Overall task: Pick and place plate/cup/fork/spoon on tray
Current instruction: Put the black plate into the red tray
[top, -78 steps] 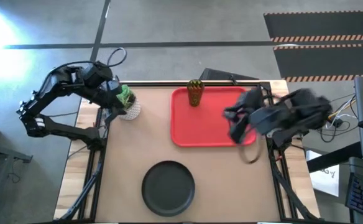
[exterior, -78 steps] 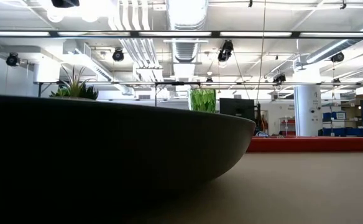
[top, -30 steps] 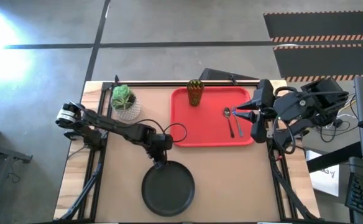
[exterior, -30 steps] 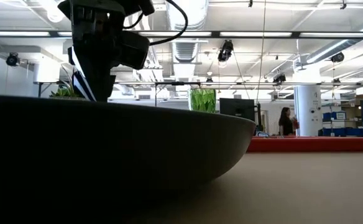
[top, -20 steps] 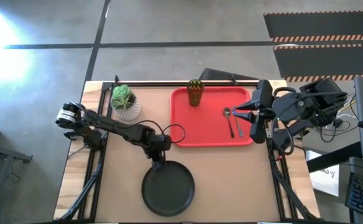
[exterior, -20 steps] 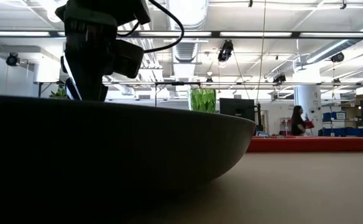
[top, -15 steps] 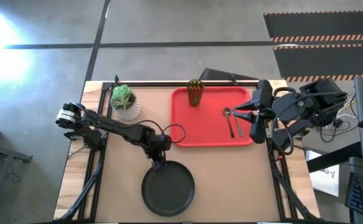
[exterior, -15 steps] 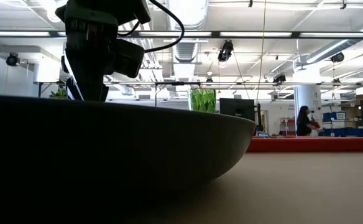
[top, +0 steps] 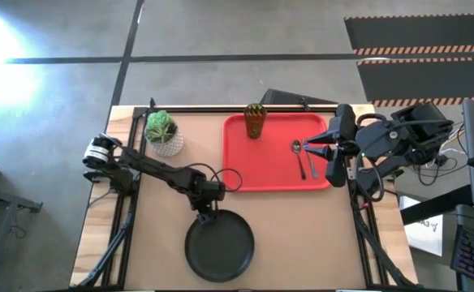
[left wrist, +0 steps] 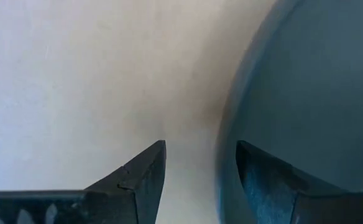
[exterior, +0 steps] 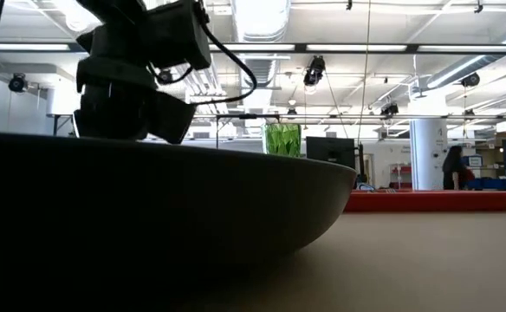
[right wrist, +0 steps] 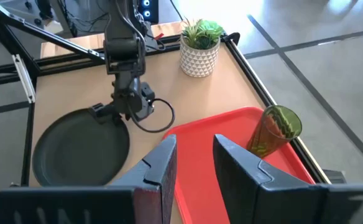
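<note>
Left gripper (left wrist: 197, 180), fingers spread, straddles the rim of the round dark grey plate (top: 219, 246); right gripper (right wrist: 194, 165) waits part-spread above the red rectangular plastic tray (top: 271, 166).

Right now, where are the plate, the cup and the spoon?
plate (top: 219, 247), high view, centre of its dark flat well.
cup (top: 256, 120), high view, middle of its olive-green side, standing on the tray.
spoon (top: 299, 152), high view, on its handle just below the oval bowl.
</note>
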### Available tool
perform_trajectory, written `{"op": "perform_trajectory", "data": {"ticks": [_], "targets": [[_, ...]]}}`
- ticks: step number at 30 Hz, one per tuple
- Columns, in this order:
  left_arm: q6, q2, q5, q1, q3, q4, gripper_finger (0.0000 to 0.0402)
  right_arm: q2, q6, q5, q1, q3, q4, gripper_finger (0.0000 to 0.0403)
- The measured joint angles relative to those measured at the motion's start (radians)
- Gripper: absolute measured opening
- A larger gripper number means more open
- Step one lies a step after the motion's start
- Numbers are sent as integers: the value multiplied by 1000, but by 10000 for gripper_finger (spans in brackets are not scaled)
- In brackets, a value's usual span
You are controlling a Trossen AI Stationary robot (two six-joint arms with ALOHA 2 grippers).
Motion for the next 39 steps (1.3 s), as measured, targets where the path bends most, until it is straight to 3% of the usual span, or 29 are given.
{"op": "perform_trajectory", "data": {"ticks": [9,12,15,17,24,29,39], "targets": [[-46,33,39,2,-20,38,162,0,-4,1,0,0,15,96],[-48,35,39,2,-22,36,114,0,-5,1,0,0,15,96],[-46,30,41,3,-23,44,37,0,-6,7,0,0,15,95],[-42,28,71,0,-18,69,13,0,-6,9,0,0,15,96],[-43,21,47,-4,27,134,1,0,-7,9,0,0,15,96],[-50,0,-77,11,110,158,1,0,-9,9,0,0,15,95],[-24,-35,-224,181,205,269,0,0,-16,9,0,0,15,96]]}}
